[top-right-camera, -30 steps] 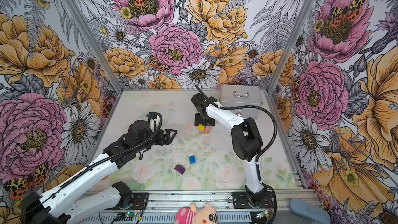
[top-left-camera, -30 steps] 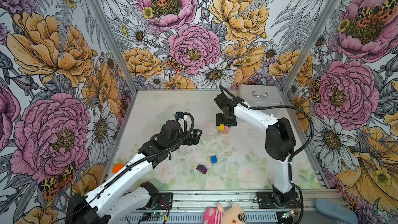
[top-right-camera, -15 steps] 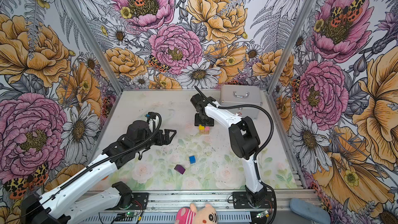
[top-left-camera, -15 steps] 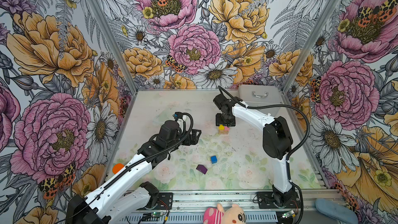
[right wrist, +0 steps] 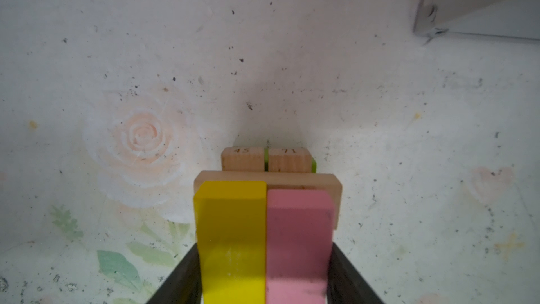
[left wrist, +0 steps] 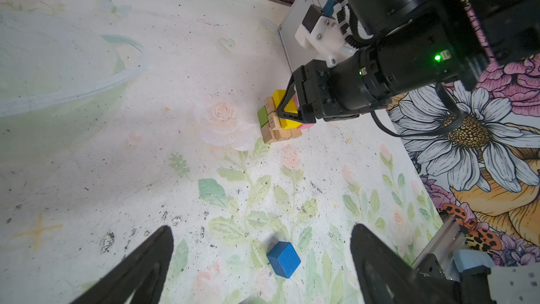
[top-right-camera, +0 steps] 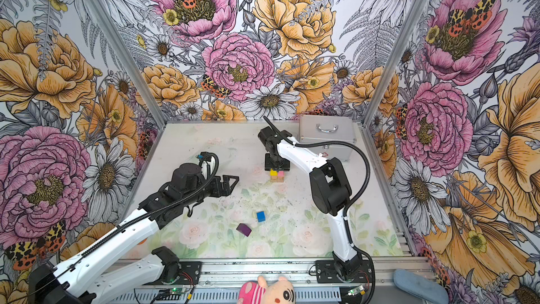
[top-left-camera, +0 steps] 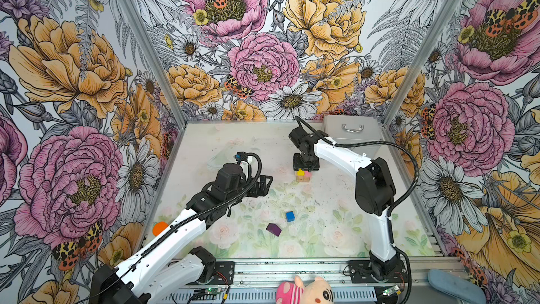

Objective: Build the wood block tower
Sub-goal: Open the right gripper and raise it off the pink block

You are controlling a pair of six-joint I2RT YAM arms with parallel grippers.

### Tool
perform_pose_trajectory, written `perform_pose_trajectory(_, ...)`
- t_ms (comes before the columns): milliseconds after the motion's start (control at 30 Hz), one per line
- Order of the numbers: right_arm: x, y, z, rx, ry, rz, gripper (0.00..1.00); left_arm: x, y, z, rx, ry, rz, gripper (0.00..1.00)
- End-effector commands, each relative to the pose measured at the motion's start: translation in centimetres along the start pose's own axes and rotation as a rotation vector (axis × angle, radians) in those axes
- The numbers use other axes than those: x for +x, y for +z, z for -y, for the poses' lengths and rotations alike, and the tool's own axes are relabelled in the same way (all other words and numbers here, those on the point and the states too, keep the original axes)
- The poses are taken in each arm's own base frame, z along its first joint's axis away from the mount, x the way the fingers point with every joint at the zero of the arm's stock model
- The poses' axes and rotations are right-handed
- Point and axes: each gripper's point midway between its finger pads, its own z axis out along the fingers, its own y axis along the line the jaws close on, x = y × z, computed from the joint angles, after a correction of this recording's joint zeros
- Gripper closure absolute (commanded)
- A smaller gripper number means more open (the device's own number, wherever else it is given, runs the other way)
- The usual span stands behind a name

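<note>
The tower (top-left-camera: 302, 175) (top-right-camera: 277, 176) stands mid-table toward the back: tan bars below, with a green block (left wrist: 262, 116) among them. On top lie a yellow block (right wrist: 230, 229) and a pink block (right wrist: 298, 229), side by side. My right gripper (right wrist: 266, 247) (top-left-camera: 304, 169) comes straight down on that pair, one finger against each outer side. My left gripper (left wrist: 260, 229) (top-left-camera: 264, 184) hovers open and empty left of the tower. A blue block (top-left-camera: 290, 216) (left wrist: 283, 259) and a purple block (top-left-camera: 273, 229) lie loose near the front.
A silver metal case (top-left-camera: 352, 135) stands at the back right, close behind the right arm. A clear bowl (left wrist: 73, 83) sits at the back left. An orange cap (top-left-camera: 159, 228) shows by the left wall, and a plush toy (top-left-camera: 304, 290) lies beyond the front rail.
The right gripper's fingers have drawn in against the yellow and pink blocks, and its arm has barely moved. The left arm has barely moved.
</note>
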Motion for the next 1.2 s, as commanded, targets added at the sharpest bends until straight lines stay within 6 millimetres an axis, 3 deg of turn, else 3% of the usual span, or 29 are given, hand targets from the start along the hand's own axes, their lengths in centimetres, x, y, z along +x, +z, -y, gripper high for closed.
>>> perform_pose_trajectory(0, -0.8, -0.1, 0.1, 0.016, 0.012, 0.022, 0.42, -0.6, -0.4, 0.3, 0.028, 0.018, 0.028, 0.04)
perform_pose_trajectory(500, -0.8, 0.2, 0.0, 0.017, 0.013, 0.011, 0.41, -0.5, -0.6, 0.3, 0.029, 0.016, 0.032, 0.04)
perform_pose_trajectory(700, -0.6, 0.3, 0.0, 0.019, 0.01, 0.003, 0.33, -0.5, -0.7, 0.3, 0.028, 0.017, 0.033, 0.04)
perform_pose_trajectory(967, -1.0, -0.7, 0.1, 0.014, 0.008, 0.029, 0.29, -0.6, -0.7, 0.2, 0.024, 0.015, 0.036, 0.04)
perform_pose_trajectory(1167, -1.4, -2.9, 0.4, 0.002, 0.013, 0.07, 0.29, -0.9, -1.0, 0.4, 0.026, 0.012, 0.042, 0.04)
